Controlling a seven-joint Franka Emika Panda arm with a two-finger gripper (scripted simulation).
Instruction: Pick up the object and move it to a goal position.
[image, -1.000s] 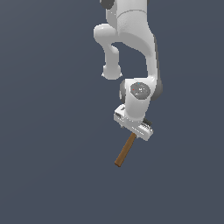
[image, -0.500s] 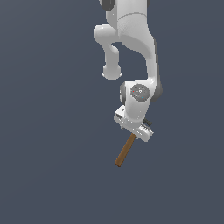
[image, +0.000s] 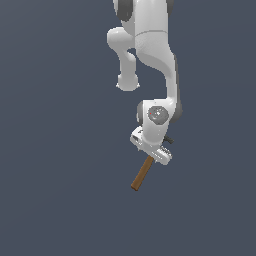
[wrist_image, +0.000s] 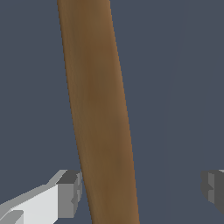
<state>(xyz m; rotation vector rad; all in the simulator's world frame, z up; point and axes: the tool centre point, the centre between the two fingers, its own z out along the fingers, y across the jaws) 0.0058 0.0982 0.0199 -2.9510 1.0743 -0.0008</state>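
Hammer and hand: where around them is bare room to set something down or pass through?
The grey floor is bare on both sides of the exterior view and beyond the handle's free end. The only crowded spot is under the hand, where the hammer lies. One finger sits beside the handle; a wider gap is open towards the other.

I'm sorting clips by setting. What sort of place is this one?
Most likely a bare simulated test scene: a flat, featureless grey-blue ground, a white robot arm, and one wooden-handled hammer under its gripper. No furniture or walls show.
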